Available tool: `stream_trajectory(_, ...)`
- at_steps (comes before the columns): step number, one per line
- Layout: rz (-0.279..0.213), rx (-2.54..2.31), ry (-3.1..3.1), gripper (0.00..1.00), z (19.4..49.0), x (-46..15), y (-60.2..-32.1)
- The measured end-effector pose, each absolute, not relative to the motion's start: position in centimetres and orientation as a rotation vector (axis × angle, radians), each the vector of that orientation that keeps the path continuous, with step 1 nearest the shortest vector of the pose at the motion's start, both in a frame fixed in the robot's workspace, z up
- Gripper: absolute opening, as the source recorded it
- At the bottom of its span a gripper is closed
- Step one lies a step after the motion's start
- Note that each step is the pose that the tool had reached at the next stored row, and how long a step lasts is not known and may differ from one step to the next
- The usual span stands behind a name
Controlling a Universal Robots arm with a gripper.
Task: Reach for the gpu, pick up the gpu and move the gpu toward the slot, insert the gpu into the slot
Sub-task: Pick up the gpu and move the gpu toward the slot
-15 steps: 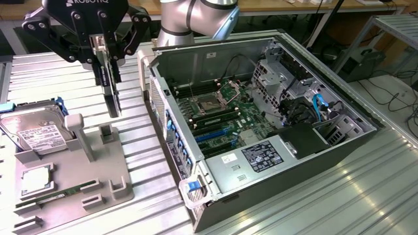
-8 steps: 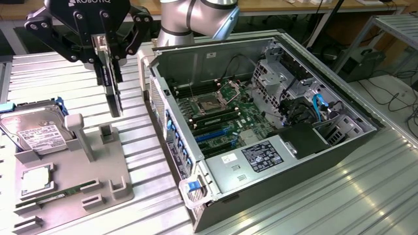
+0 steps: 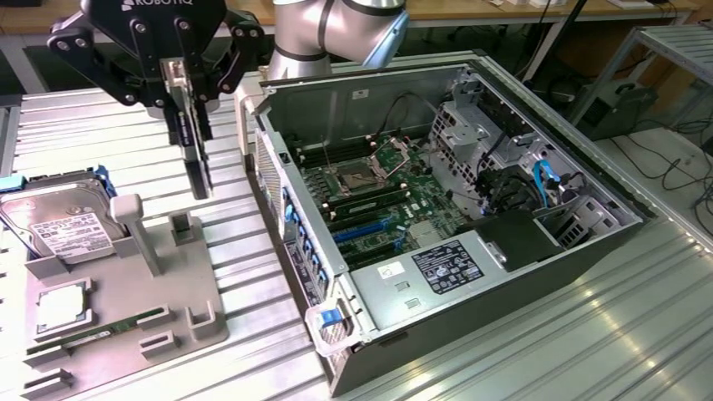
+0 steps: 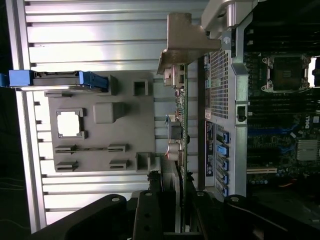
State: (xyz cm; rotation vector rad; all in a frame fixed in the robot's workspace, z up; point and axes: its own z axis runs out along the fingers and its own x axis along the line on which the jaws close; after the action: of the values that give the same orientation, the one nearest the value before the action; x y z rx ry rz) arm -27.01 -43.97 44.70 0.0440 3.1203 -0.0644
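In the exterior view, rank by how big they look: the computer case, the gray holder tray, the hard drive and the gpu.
1. computer case
2. gray holder tray
3. hard drive
4. gpu, edge-on in the gripper, perhaps nearer the camera: ranking against the hard drive unsure

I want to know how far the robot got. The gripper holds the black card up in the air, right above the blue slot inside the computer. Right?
Not quite. The gripper holds the gpu up in the air, but outside the computer case, near the gray holder, not above the blue slot. The exterior view shows it.
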Motion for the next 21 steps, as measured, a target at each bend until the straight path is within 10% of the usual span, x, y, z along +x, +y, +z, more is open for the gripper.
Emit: stream_trajectory(21, -0.064, 0.044, 3.120, 0.27, 44.70, -26.42, -43.98)
